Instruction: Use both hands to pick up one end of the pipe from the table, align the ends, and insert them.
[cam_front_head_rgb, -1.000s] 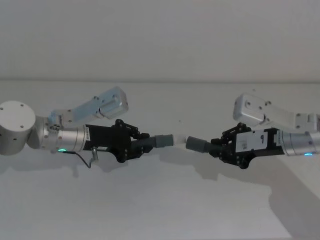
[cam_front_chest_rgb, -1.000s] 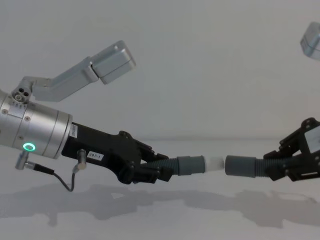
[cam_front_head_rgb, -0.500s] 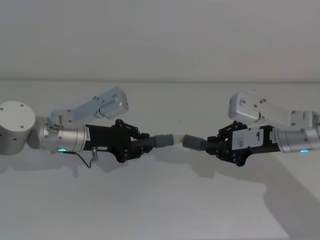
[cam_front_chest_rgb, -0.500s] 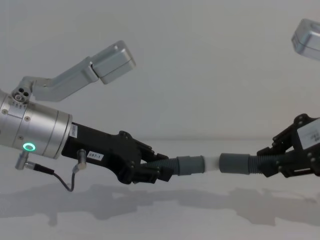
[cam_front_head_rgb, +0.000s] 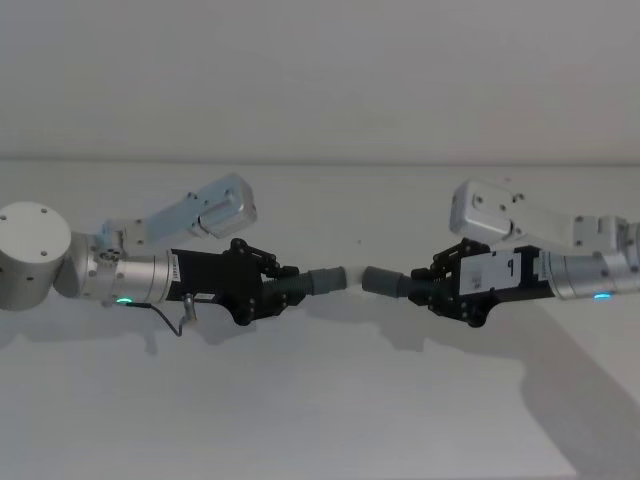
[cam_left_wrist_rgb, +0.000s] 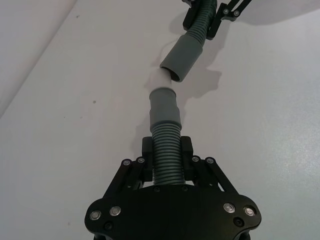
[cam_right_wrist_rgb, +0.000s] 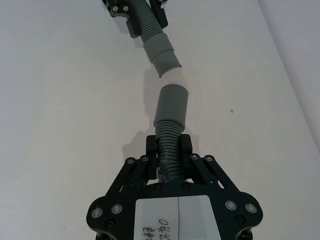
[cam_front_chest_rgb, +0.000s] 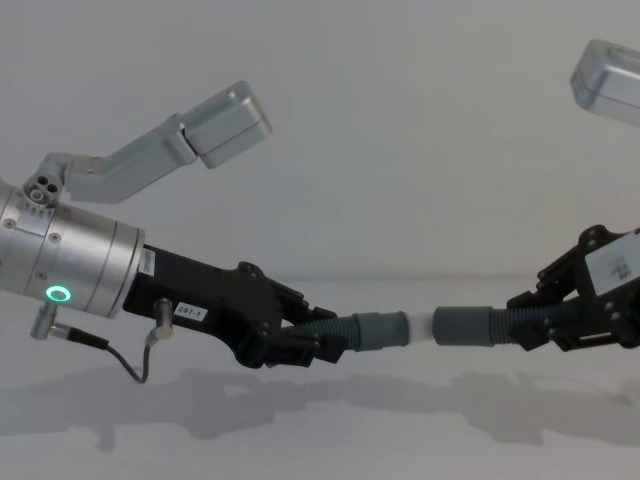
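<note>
Both pieces of the pipe hang in the air above the white table (cam_front_head_rgb: 320, 420), end to end. My left gripper (cam_front_head_rgb: 275, 290) is shut on the corrugated part of the left piece (cam_left_wrist_rgb: 165, 150). That piece's grey cuff (cam_front_chest_rgb: 380, 331) carries a white spigot (cam_front_chest_rgb: 422, 328). My right gripper (cam_front_head_rgb: 425, 290) is shut on the right piece (cam_right_wrist_rgb: 168, 145), and its hollow cuff (cam_front_chest_rgb: 462, 327) faces the spigot. The spigot's tip sits at the hollow cuff's mouth (cam_left_wrist_rgb: 172, 70), at a slight angle to it. How far it has entered is hidden.
The table's far edge meets a plain pale wall (cam_front_head_rgb: 320, 80) behind the arms. My silver left wrist (cam_front_chest_rgb: 60, 265) and its elbow link (cam_front_chest_rgb: 170, 140) stand large at the left; the right arm's link (cam_front_head_rgb: 490, 210) is above the right gripper.
My right gripper has carried its piece leftward, closing the gap until the hollow cuff reaches the white spigot. The left arm and its piece have stayed put.
</note>
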